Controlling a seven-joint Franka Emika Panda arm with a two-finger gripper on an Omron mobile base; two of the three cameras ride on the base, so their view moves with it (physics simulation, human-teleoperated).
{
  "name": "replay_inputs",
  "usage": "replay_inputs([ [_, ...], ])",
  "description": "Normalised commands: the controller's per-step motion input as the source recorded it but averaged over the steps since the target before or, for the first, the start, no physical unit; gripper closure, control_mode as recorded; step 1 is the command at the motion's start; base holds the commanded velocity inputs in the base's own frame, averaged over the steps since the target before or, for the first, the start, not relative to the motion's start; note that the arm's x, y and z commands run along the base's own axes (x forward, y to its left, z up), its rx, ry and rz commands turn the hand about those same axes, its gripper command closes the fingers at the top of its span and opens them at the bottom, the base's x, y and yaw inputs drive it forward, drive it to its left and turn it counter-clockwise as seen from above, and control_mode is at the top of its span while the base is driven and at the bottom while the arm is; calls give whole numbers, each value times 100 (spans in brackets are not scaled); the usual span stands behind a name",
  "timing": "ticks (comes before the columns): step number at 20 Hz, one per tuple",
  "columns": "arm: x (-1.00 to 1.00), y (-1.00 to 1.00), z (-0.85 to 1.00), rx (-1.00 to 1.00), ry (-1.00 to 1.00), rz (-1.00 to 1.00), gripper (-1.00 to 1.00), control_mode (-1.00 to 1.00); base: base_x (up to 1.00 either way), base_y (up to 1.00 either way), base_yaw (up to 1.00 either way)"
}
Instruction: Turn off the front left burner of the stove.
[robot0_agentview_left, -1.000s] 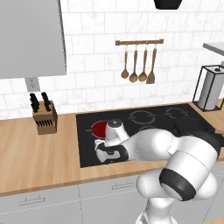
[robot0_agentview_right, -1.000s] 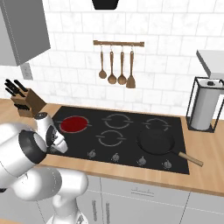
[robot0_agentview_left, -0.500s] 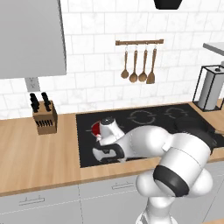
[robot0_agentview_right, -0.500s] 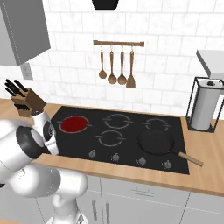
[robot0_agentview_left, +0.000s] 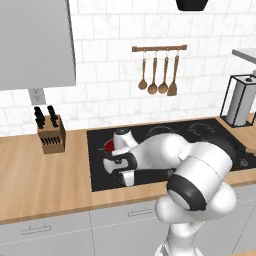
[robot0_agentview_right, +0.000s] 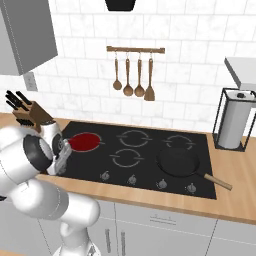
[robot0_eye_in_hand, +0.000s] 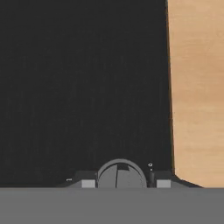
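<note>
A: Where is the gripper (robot0_agentview_left: 126, 178) right now?

B: Low over the front left corner of the stove (robot0_agentview_left: 165, 135), close to the black glass. In the left base view the white hand points down near the front edge of the cooktop, with the arm bent across the glass behind it.

A: And the front left burner (robot0_agentview_right: 85, 142)?

B: It glows bright red in the right base view, at the left end of the stove (robot0_agentview_right: 150, 155), just behind and to the right of the hand as that camera sees it. From the left base view only a sliver of red (robot0_agentview_left: 108, 146) shows beside the wrist.

A: What does the hand view give?

B: Mostly black glass (robot0_eye_in_hand: 83, 87), with the wooden counter (robot0_eye_in_hand: 197, 87) along the right side. A round silver knob (robot0_eye_in_hand: 121, 174) sits at the bottom edge, between the two dark finger tips (robot0_eye_in_hand: 87, 180).

A: Are the fingers apart or together?

B: They stand apart, one on each side of the knob; whether they touch it I cannot tell.

A: Anything else on the cooktop?

B: A black frying pan (robot0_agentview_right: 179, 162) rests on the front right zone, well apart from the hand
</note>
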Motion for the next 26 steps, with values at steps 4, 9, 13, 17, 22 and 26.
replay_inputs([
  [4, 0, 0, -21, 11, 11, -84, 100, -100, 0, 0, 0],
  [9, 0, 0, -26, 11, 8, -92, 100, -100, 0, 0, 0],
  [13, 0, -2, -34, 11, 6, -99, 100, -100, 0, 0, 0],
  [17, 0, 0, -42, 8, 2, -100, 100, -100, 0, 0, 0],
  [22, 0, 0, -48, 2, 0, -100, 100, -100, 0, 0, 0],
  [26, 0, 0, -53, 0, 0, -100, 100, -100, 0, 0, 0],
])
